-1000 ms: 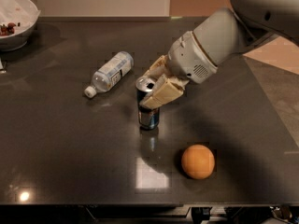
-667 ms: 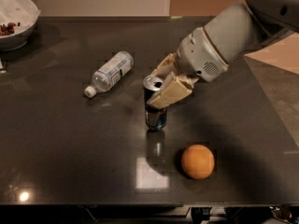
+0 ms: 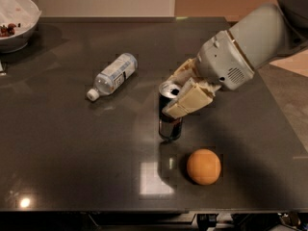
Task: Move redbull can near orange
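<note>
The redbull can (image 3: 169, 124) stands upright on the dark table (image 3: 72, 148), its silver top showing. My gripper (image 3: 179, 94) comes in from the right and is shut on the can's upper part, one beige finger in front and one behind. The orange (image 3: 203, 166) sits on the table just to the front right of the can, a short gap between them.
A clear plastic bottle (image 3: 111, 75) with a white cap lies on its side at the left of the can. A white bowl (image 3: 17, 20) with some food stands at the back left corner. The table's front edge runs just below the orange.
My gripper has carried the can a little to the right and toward the front, closer to the orange. The orange and bottle have not moved.
</note>
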`<state>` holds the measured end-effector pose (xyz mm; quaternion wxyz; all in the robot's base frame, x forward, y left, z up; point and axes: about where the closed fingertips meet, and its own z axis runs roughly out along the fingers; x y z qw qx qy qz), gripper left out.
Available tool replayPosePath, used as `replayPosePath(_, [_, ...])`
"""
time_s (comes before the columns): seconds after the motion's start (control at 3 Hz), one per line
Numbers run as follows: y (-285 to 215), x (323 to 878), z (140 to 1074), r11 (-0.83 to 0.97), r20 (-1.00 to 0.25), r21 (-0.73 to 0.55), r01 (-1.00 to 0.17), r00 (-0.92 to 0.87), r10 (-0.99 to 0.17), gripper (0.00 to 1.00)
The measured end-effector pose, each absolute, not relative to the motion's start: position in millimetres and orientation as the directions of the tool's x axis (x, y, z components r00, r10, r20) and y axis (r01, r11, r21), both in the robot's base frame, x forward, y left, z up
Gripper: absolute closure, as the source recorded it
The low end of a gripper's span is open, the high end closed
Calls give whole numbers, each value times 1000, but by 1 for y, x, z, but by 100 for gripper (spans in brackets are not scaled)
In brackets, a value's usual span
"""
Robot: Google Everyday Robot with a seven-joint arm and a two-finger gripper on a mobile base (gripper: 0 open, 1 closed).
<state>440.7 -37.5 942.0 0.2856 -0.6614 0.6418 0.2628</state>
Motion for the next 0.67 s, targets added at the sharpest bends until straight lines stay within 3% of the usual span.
replayPosePath(0.67, [-48, 418, 932, 12, -735, -5, -1000, -5, -679, 100])
